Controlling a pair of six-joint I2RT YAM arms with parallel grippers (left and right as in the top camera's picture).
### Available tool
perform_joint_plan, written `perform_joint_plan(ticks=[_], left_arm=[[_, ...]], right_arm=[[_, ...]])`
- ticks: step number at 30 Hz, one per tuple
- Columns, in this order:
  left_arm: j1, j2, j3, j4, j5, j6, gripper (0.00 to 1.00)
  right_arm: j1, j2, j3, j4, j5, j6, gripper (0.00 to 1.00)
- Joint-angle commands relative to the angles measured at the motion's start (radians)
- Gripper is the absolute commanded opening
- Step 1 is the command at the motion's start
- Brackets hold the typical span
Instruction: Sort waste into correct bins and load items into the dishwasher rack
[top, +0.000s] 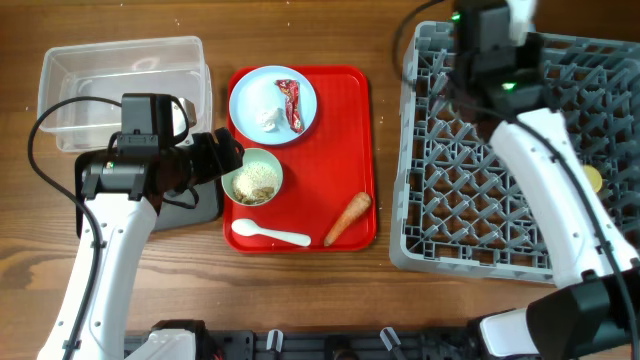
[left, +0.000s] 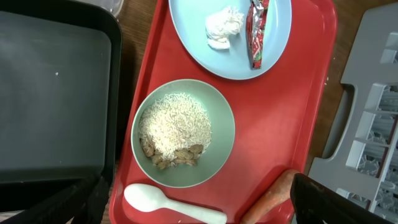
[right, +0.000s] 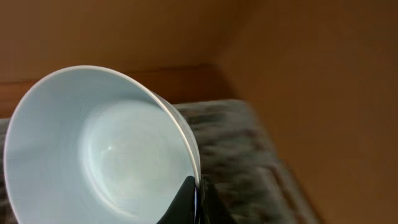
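Note:
My left gripper is open and empty above the left edge of the red tray, beside the pale green bowl. The pale green bowl holds rice-like crumbs. The round plate carries the red wrapper and the white scrap. My right gripper is shut on the rim of the pale blue bowl, raised at the far edge of the grey dishwasher rack. A yellow cup sits in the rack.
The clear tub stands at the far left. The black tray lies left of the red serving tray, partly under my left arm. The rack's grey wall lies close on the tray's right.

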Motion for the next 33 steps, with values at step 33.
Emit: perform_joint_plan(ticks=[33], left_arm=[[0.005, 0.006, -0.002, -0.019, -0.013, 0.009, 0.95]], right_arm=[[-0.324, 0.34, 0.001, 0.009, 0.346, -0.013, 0.05]])
